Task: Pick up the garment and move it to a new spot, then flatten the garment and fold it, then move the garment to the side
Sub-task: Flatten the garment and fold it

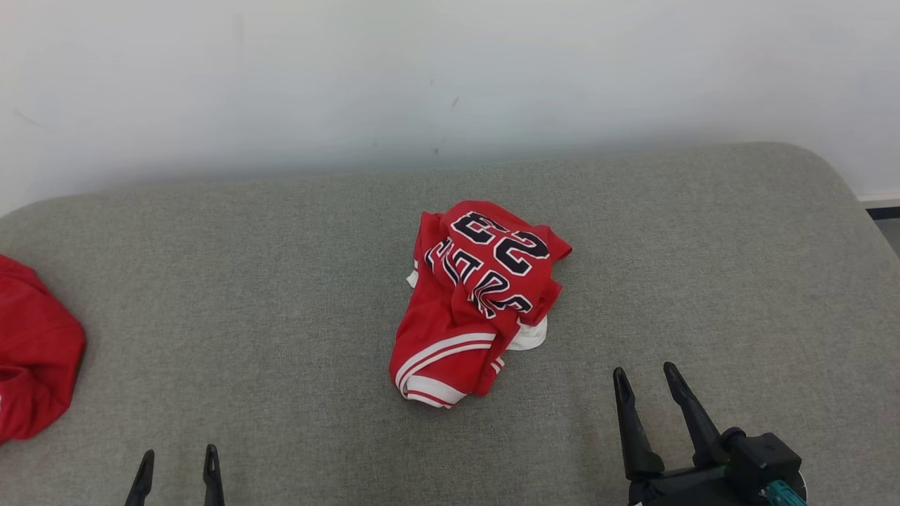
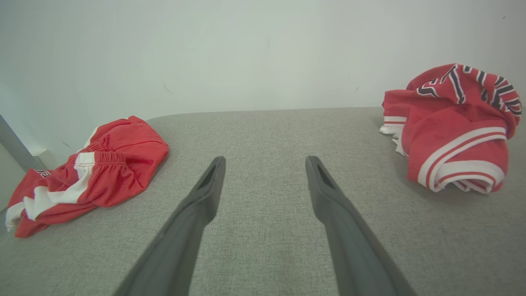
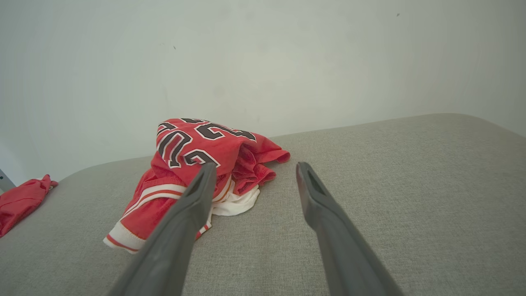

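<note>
A crumpled red garment (image 1: 478,302) with white stripes and black lettering lies in a heap at the middle of the grey cushioned surface (image 1: 246,295). It also appears at the right of the left wrist view as the garment (image 2: 452,127) and left of centre in the right wrist view as the garment (image 3: 193,168). My right gripper (image 1: 645,376) stands open near the front right, short of the heap and apart from it. My left gripper (image 1: 178,457) is open at the front left, with nothing between its fingers (image 2: 205,193). The right fingers (image 3: 312,193) hold nothing.
A second red piece of clothing (image 1: 31,358) lies bunched at the left edge of the surface, seen also as red shorts (image 2: 86,172) with a white band. A pale wall (image 1: 450,77) rises behind the surface. The surface's rounded far right corner (image 1: 823,161) drops off.
</note>
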Motion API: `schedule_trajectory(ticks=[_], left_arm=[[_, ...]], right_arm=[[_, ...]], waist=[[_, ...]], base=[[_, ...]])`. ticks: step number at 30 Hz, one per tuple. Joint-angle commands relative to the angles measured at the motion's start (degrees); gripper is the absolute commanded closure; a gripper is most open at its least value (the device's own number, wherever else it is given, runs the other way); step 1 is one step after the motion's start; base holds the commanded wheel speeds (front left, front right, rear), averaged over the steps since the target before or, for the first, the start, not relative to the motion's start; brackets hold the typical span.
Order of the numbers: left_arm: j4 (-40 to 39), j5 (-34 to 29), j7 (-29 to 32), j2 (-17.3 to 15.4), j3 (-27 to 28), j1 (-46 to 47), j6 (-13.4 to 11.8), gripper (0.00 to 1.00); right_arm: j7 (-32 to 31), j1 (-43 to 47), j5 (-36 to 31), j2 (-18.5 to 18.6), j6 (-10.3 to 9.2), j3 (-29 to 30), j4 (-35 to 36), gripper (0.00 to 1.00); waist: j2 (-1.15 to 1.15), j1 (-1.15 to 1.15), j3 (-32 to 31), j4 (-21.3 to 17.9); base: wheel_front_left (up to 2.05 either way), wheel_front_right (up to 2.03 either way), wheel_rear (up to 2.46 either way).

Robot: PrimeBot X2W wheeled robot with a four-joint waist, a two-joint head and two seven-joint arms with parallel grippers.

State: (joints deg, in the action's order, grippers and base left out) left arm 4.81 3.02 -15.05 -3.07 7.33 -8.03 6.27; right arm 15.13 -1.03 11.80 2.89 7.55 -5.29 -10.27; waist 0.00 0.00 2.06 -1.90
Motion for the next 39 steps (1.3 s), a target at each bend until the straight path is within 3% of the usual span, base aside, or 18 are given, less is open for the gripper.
schedule_trajectory(ticks=[1,39], left_arm=[[0.1,-0.2,-0.2,0.2,-0.1,-0.6,-0.2,0.0],[-1.3,1.5,-0.2,0.2,-2.1,-1.6,-3.1,0.0]], right_arm=[[0.0,0.6,-0.2,0.0,-0.12,-0.1,-0.1,0.0],[0.0,0.6,-0.5,0.0,-0.12,0.0,-0.2,0.0]], waist=[[0.0,0.0,0.0,0.0],[0.0,0.0,-0.2,0.1]], base=[[0.0,0.0,0.0],[0.0,0.0,0.0]])
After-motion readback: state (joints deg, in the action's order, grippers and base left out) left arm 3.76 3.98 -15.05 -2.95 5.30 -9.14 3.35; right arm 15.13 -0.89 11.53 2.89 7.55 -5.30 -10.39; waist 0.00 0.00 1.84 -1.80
